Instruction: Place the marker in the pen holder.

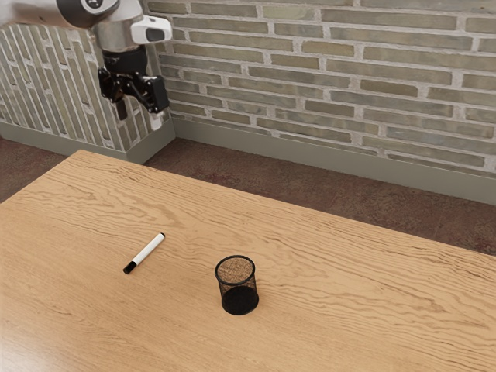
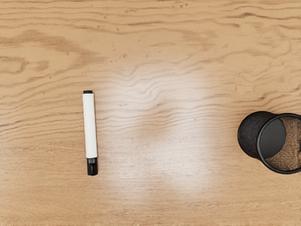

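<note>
My gripper (image 1: 139,115) hangs high above the table's far edge in the exterior view, its two fingers wide apart with nothing between them. A white marker with black ends (image 1: 145,253) lies flat on the wood, well below the hand; the wrist view has the same marker (image 2: 90,125) lying apart from the holder. The black mesh pen holder (image 1: 237,285) stands upright on the table, toward the exterior view's right from the marker. In the wrist view the holder (image 2: 261,135) has its round rim in sight, and no pen can be seen inside.
The wooden table (image 1: 341,271) carries the marker and the holder. Behind it are a brick wall (image 1: 325,77) with a grey baseboard and a reddish-brown floor (image 1: 232,167).
</note>
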